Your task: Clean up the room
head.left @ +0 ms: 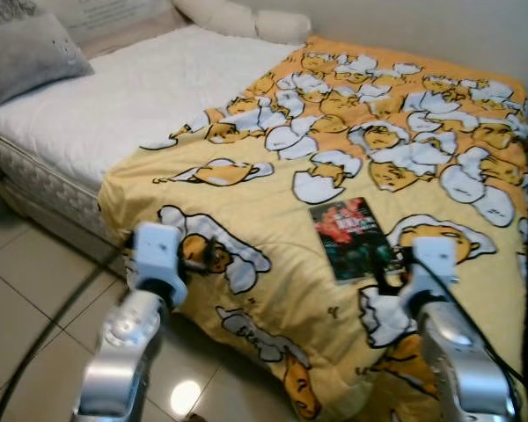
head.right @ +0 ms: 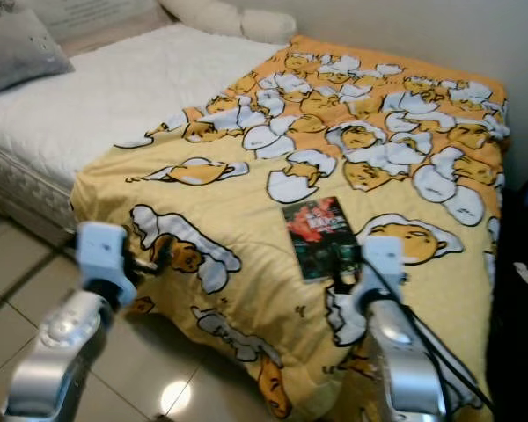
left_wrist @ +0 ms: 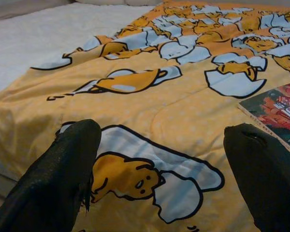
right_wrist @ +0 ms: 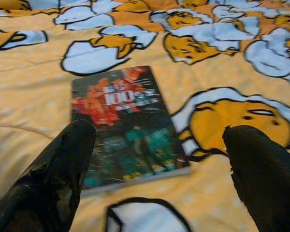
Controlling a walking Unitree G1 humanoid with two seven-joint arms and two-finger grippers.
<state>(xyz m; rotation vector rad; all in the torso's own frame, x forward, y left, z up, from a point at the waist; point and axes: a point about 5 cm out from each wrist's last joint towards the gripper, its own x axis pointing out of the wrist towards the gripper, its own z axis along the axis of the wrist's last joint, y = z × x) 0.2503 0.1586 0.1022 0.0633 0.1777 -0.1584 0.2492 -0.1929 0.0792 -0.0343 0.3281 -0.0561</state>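
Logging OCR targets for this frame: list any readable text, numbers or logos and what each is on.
"100": large pale digits on the cover of the book lying on the yellow egg-print duvet.
Smaller words beside and under the "100" on the cover: too blurred to read.
Lines of print on the headboard panel behind the grey pillow: too small to read.
Nothing readable on the duvet, only cartoon pictures.

1. Book (right_wrist: 128, 128), lying flat on the yellow egg-print blanket (right_wrist: 34, 111): cover carries a large "100" in pale letters across the red upper part, legible in the right wrist view.
2. Same book in the left wrist view: "10" readable at the frame edge, remainder cut off.
3. Smaller lettering around the "100": blurred, not readable.
4. Head views: cover text too small to resolve.
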